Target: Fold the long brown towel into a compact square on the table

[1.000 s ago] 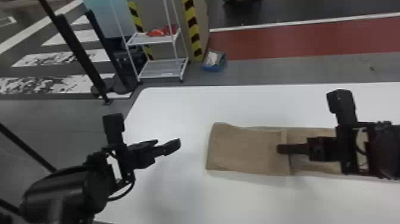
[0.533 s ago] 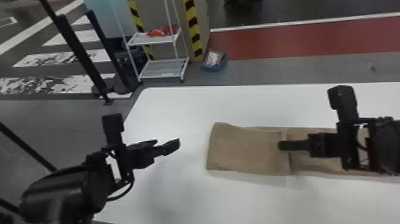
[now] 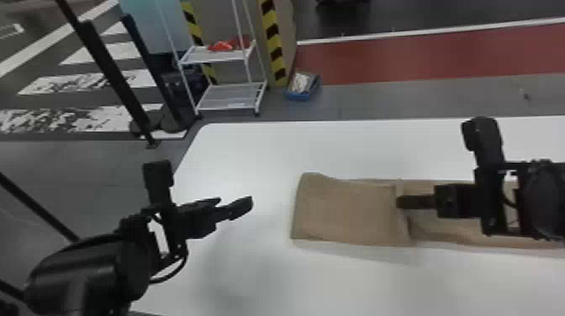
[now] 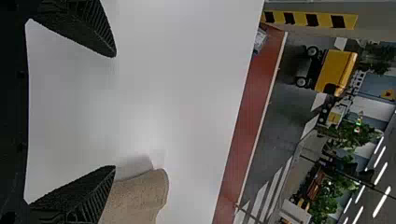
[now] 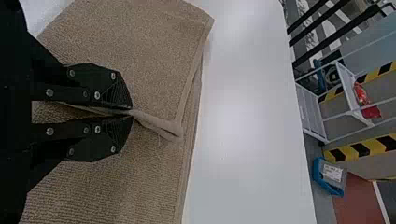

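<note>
"Where's the brown towel (image 3: 344, 214)?"
"On the table (image 3: 252, 273), one end doubled over, and the right gripper (image 5: 132, 112) pinches the flap's edge, likely to square it!"
"And the left gripper (image 4: 115, 111)?"
"Spread wide, empty, probably leaving room!"

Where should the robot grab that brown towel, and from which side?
Probably by the flap edge of the brown towel, from the robot's right, where the right gripper pinches it: there it bunches into a thin ridge, while the rest lies fairly flat.
</note>
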Action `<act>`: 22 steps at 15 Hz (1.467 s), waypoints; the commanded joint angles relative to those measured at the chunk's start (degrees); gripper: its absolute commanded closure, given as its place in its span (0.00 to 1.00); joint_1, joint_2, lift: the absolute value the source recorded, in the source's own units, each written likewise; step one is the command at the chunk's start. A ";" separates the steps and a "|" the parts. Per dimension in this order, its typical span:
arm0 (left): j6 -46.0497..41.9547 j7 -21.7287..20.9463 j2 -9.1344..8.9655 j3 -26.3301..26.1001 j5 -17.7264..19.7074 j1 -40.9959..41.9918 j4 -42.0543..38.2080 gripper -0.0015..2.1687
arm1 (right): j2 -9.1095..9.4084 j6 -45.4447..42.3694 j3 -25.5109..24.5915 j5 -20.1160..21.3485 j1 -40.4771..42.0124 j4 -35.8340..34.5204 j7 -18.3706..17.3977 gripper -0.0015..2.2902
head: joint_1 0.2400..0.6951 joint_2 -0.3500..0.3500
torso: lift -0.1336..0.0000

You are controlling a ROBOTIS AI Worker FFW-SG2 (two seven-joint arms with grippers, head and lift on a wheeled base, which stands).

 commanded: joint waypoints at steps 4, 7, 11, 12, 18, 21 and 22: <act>-0.81 0.06 0.46 -0.01 0.00 -0.13 1.01 0.01 | 0.14 0.02 -0.53 -2.24 -0.11 -0.61 0.10 0.49 | 1.00 0.88 | 0.08; -0.99 0.06 0.64 0.08 0.00 -0.22 1.19 0.01 | 0.14 -0.34 -0.70 -4.34 -0.28 -1.31 0.18 0.49 | 1.00 0.89 | 0.08; -0.99 0.06 1.08 0.34 0.00 -0.57 1.54 0.01 | 0.14 0.37 -2.37 -6.19 -0.46 -4.38 0.36 0.49 | 1.00 0.90 | 0.08; -0.99 -0.03 1.17 0.43 0.00 -0.74 1.80 0.01 | 0.14 1.07 -2.99 -6.72 0.16 -5.09 0.36 0.49 | 1.00 0.90 | 0.08; -2.22 0.32 0.82 0.34 0.35 -1.18 2.50 0.01 | 0.14 1.95 -8.61 -9.79 1.74 -9.22 0.89 0.49 | 1.00 0.89 | 0.08; -6.43 1.47 -0.06 -0.27 1.23 0.22 2.59 0.01 | 0.14 1.42 -9.58 -10.85 5.17 -9.83 0.97 0.49 | 1.00 0.86 | 0.08; -10.30 1.55 -0.77 -0.54 1.76 1.28 2.77 0.01 | 0.14 -0.34 -9.58 -10.85 5.96 -9.04 0.89 0.49 | 1.00 0.86 | 0.08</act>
